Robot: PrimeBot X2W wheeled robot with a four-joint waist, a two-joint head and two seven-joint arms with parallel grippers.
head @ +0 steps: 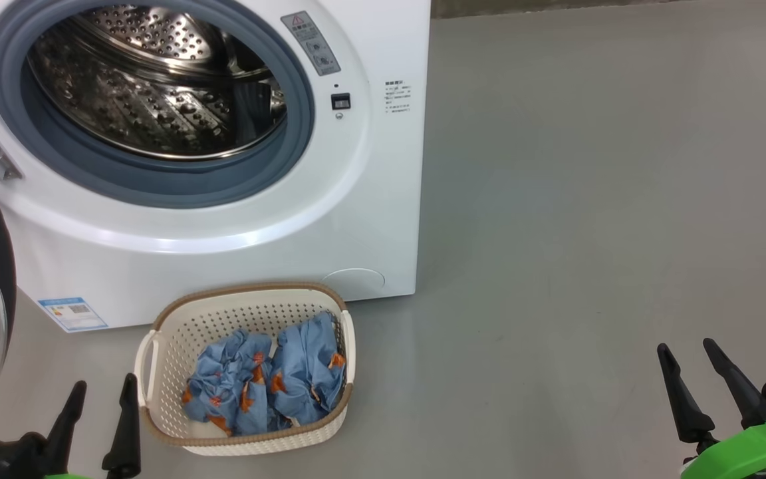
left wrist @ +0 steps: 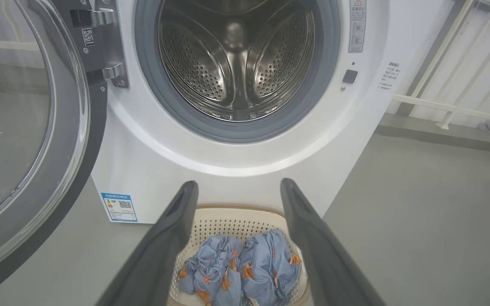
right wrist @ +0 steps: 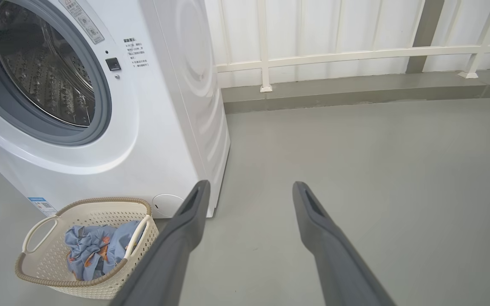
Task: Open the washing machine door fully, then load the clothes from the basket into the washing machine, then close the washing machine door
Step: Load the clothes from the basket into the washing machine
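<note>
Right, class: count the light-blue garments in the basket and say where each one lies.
2. The first garment is crumpled in the left half of the basket; the second garment lies against its right wall, touching the first. More could be hidden underneath.

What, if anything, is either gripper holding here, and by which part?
Nothing is held. The left gripper and right gripper both stand open and empty; the clothes lie in the basket.

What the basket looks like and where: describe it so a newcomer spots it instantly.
Find the big white washing machine. On the grey floor just before it stands the basket. Nothing else there is cream perforated plastic with a brown rim, holding crumpled blue clothes.
</note>
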